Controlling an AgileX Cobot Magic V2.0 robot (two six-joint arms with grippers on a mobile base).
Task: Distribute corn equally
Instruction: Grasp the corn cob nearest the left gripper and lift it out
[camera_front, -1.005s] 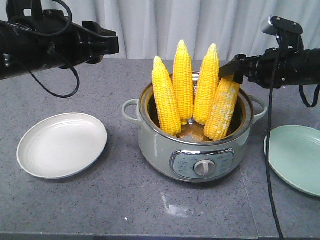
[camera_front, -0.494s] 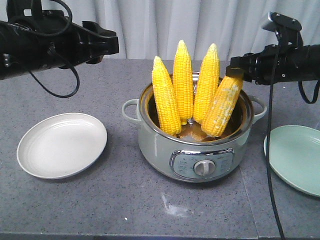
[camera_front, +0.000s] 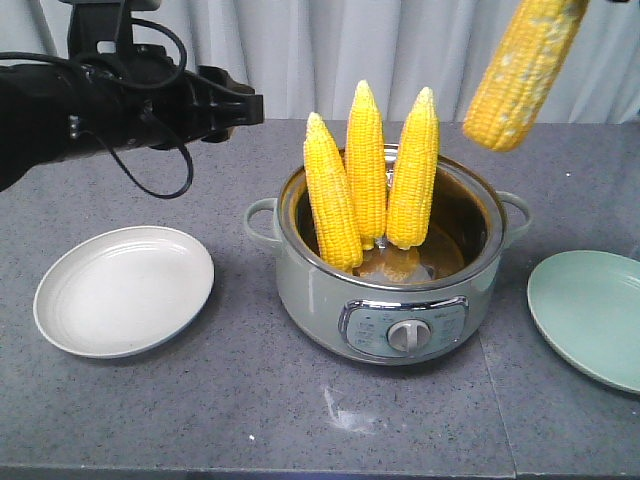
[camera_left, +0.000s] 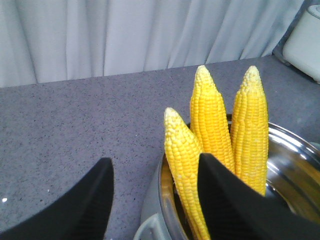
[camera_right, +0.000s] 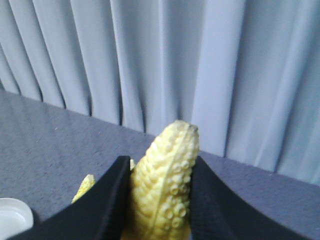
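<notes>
Bulky matte-black left arm housing (camera_front: 70, 110), with thin black cables (camera_front: 152, 195) looping below it, behind the claw. Boxy black camera mount (camera_front: 100, 20) on top. On the left claw (camera_left: 155, 159), two broad, smooth black fingers (camera_left: 90, 205) tapering to blunt tips. Same smooth black fingers (camera_right: 107, 205) on the right claw (camera_right: 160, 159).

Finishes shown: corn (camera_front: 365, 165), knobbly kernel rows, faint waxy sheen; pot (camera_front: 310, 285), glossy pale-green shell, polished metal rim; white plate (camera_front: 125, 290), smooth, glazed; green plate (camera_front: 590, 310), smooth, duller; table (camera_front: 250, 400), matt speckled grey, stone-like; curtain (camera_front: 330, 50), pleated cloth; left gripper (camera_left: 155, 160), matt black fingers (camera_left: 90, 205).
</notes>
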